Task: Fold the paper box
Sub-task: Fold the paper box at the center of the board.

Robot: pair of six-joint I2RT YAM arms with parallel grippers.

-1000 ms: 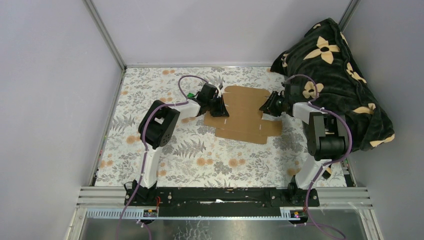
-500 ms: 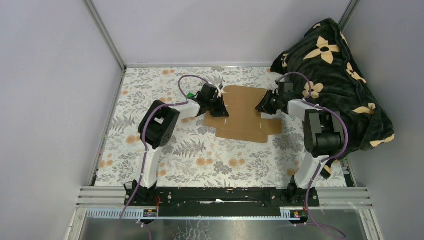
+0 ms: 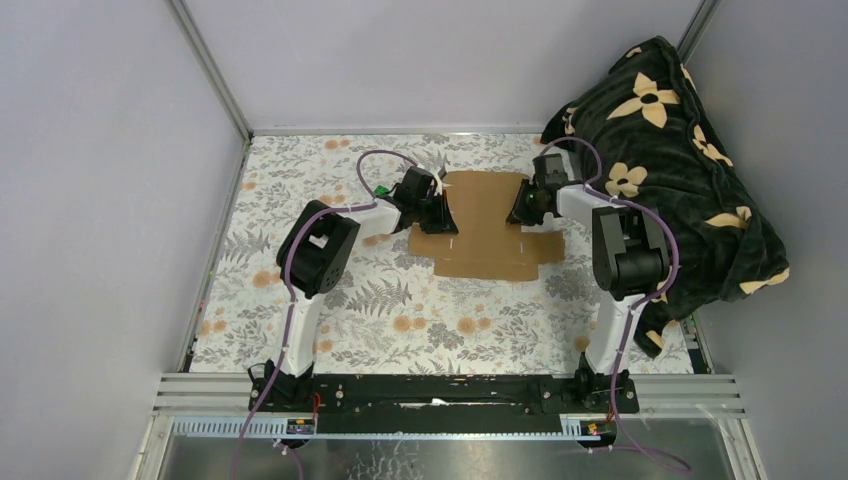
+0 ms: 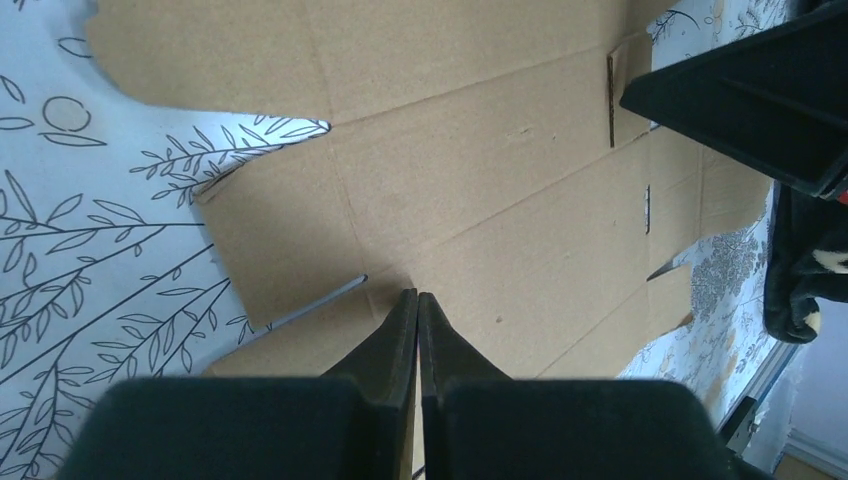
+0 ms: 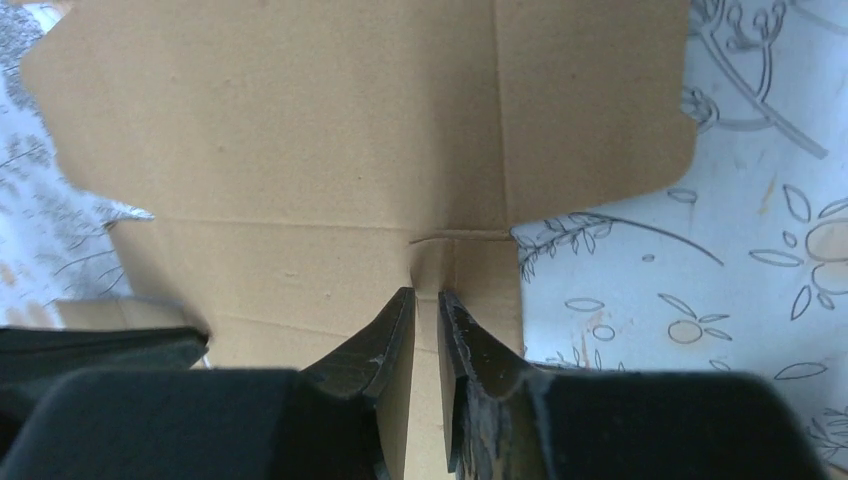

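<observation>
Since the right arm has swung left and farther back, the right gripper (image 3: 519, 211) now sits at the paper box's (image 3: 487, 228) right edge, jaws narrowed to a slit w/ cardboard showing in it; can't tell if pinched. The sheet lies flat betw. both claws. Left gripper (image 3: 441, 213): closed tight, tips on the sheet's left edge, arm bent low, unmoved.

No legible text anywhere.
</observation>
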